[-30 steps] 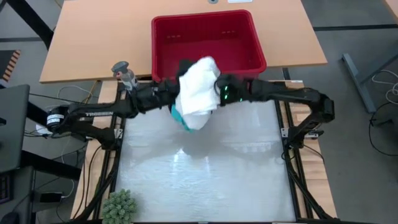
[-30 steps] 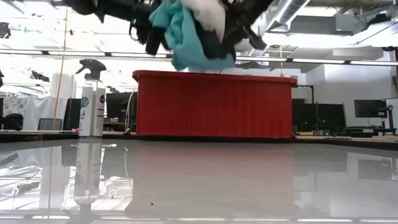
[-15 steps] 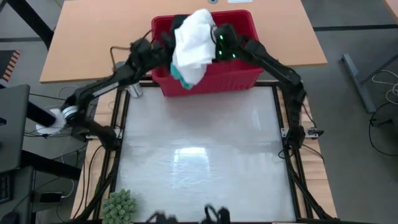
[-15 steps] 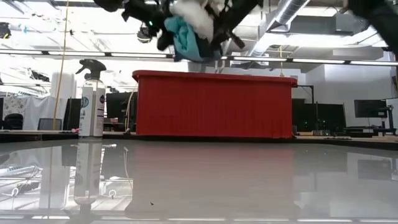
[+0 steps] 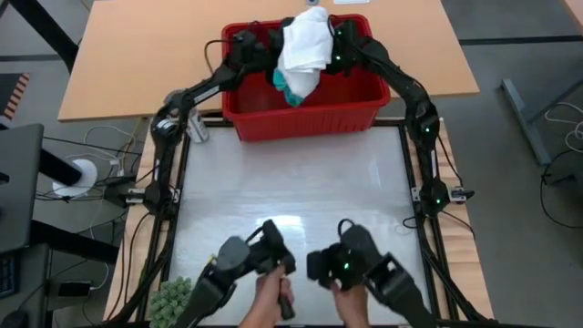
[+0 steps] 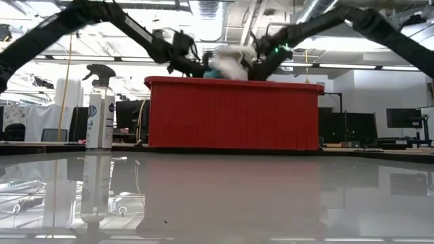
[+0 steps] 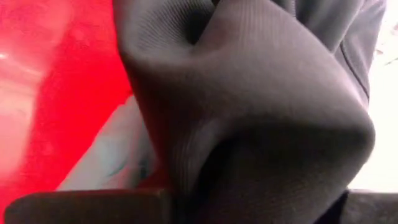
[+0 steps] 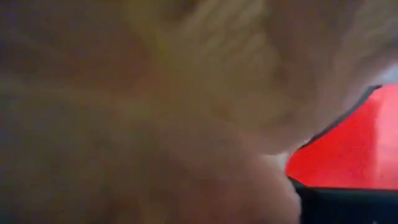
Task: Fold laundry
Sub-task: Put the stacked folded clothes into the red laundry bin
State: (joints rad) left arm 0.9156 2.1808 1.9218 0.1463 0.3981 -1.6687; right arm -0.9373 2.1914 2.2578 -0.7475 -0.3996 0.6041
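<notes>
White garment (image 5: 305, 36), teal garment (image 5: 293, 89), black ribbed cloth (image 7: 261, 118); red basket (image 5: 310, 114); green plant (image 5: 173, 299).

The grey table surface (image 5: 291, 196) between the side rails lies open across its middle, giving wide passage. The far edge is blocked by the red basket (image 5: 364, 96), whose opening is largely filled by the bundled laundry (image 5: 302, 46) and both arms reaching over its rim. A spray bottle (image 6: 100, 108) stands beside the basket's left corner. At the near edge, two handheld control grips with a person's hands (image 5: 310, 296) and a green plant (image 5: 173, 299) occupy space.
</notes>
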